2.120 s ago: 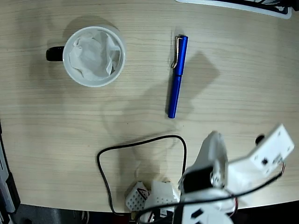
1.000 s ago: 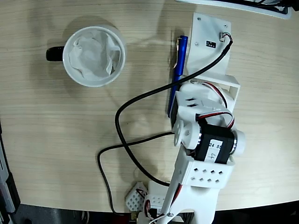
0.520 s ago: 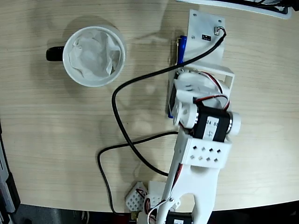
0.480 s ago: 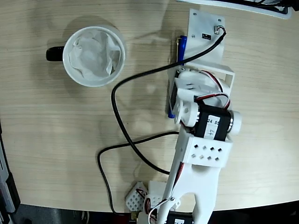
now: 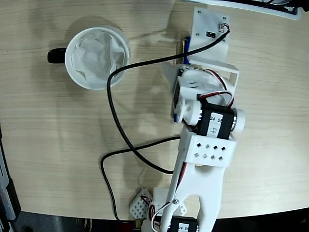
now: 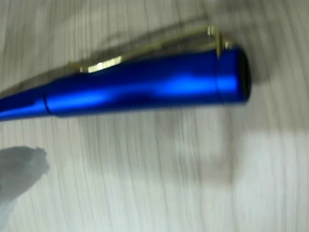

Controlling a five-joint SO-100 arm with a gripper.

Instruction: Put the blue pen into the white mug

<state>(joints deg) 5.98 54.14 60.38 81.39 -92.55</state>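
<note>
Wrist view shows the blue pen point(image 6: 145, 89) lying on the wooden table point(image 6: 159, 183), filling the width of the picture, its capped end at the right and its metal clip point(image 6: 149, 48) along the upper side; the picture is motion-blurred. A pale, blurred shape at the lower left corner may be one fingertip of the gripper, and from this I cannot tell whether the jaws are open or closed. In the fixed view, only short bits of the blue pen point(image 5: 188, 44) show beside the white arm point(image 5: 205, 125), which covers most of it; the gripper itself is mostly hidden under the arm, with one pale finger sticking out to the left. The white mug point(image 5: 96, 58) stands well apart to the left, upright, its black handle pointing left and crumpled white lining inside. A black cable point(image 5: 116, 121) loops across the table between mug and arm.
</note>
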